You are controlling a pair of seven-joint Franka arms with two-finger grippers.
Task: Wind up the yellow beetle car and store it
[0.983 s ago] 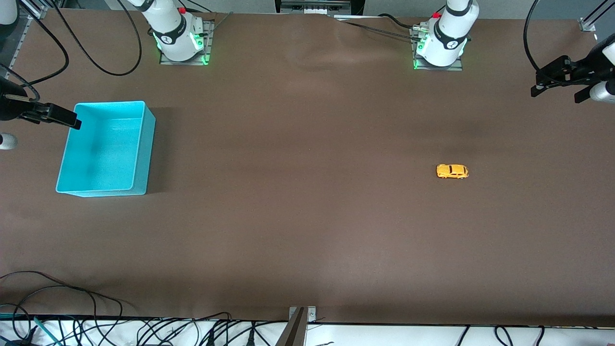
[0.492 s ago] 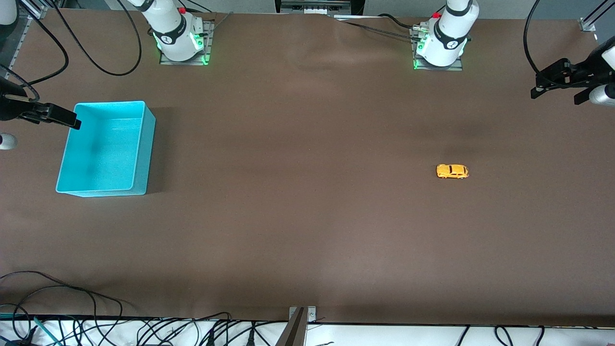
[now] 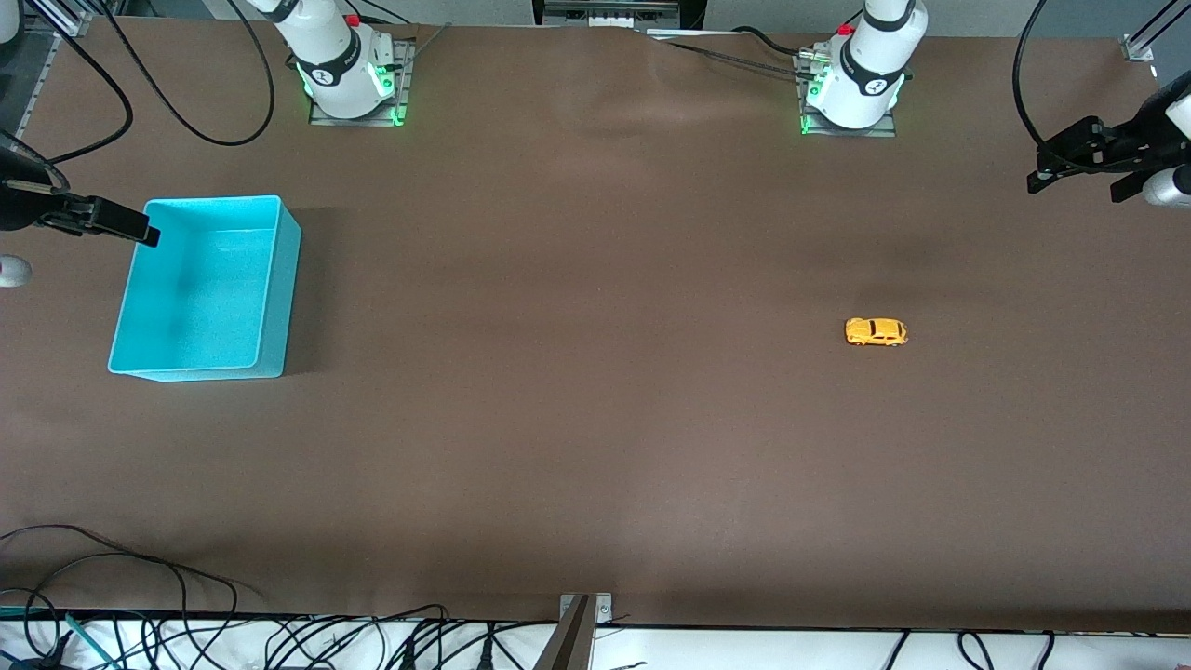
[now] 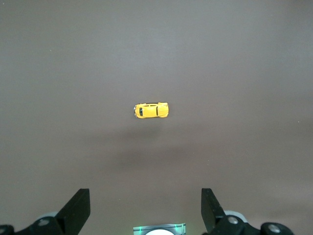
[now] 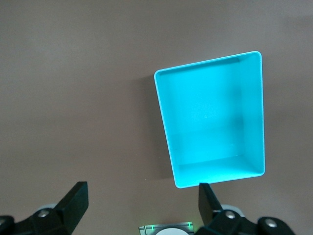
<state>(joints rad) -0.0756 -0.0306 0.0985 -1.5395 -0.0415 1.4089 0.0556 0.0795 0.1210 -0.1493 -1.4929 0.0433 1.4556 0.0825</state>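
Observation:
The yellow beetle car (image 3: 876,331) stands on its wheels on the brown table toward the left arm's end; it also shows small in the left wrist view (image 4: 151,110). My left gripper (image 3: 1077,179) hangs open and empty high over the table edge at that end, well apart from the car, with nothing between its fingers (image 4: 78,208). An empty cyan bin (image 3: 205,288) sits toward the right arm's end. My right gripper (image 5: 142,205) is open and empty in the air beside the bin (image 5: 210,117), and one dark finger (image 3: 116,225) reaches over the bin's rim.
The two arm bases (image 3: 349,79) (image 3: 851,88) stand at the table's back edge. Loose black cables (image 3: 140,568) lie along the front edge by the right arm's end. A metal bracket (image 3: 584,609) sits at the middle of the front edge.
Both grippers have hardly moved in the air. The car and the bin have not moved.

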